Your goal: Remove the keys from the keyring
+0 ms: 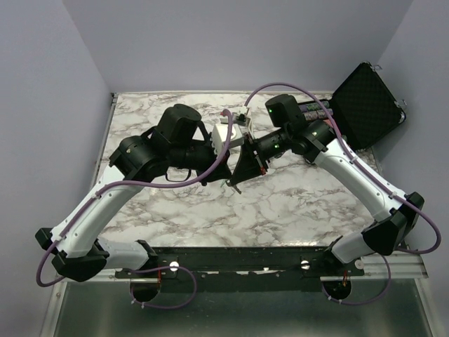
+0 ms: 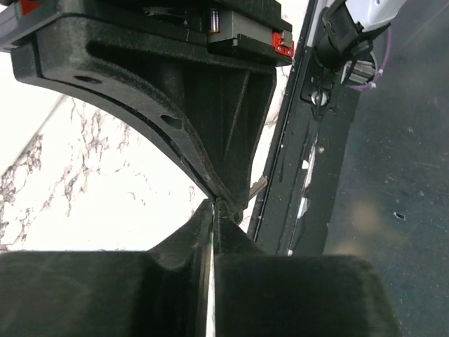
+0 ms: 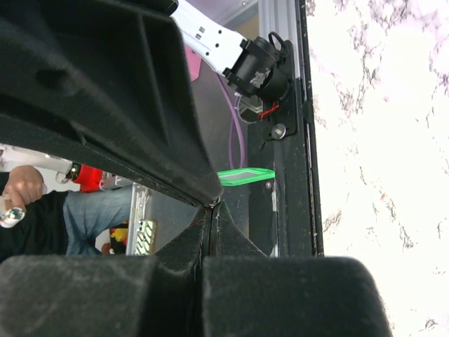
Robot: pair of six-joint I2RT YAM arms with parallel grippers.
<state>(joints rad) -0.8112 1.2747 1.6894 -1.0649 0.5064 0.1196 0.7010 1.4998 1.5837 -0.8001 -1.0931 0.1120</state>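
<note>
My two grippers meet tip to tip above the middle of the marble table (image 1: 295,203). My left gripper (image 1: 227,178) is shut in its wrist view (image 2: 212,208), with a thin sliver in the gap. The green keyring fob (image 3: 245,175) sticks out sideways just past its fingers in the right wrist view. My right gripper (image 1: 238,185) is shut (image 3: 212,206), with a speck of metal at its tips. A small grey key (image 2: 258,185) pokes out beside the right gripper's fingertips in the left wrist view. The thin ring is hidden between the fingers.
An open black foam-lined case (image 1: 368,105) leans at the back right, with dark items (image 1: 316,109) beside it. A white object (image 1: 224,135) lies behind the grippers. The black front rail (image 1: 238,256) runs along the near edge. A person (image 3: 28,189) sits beyond the table.
</note>
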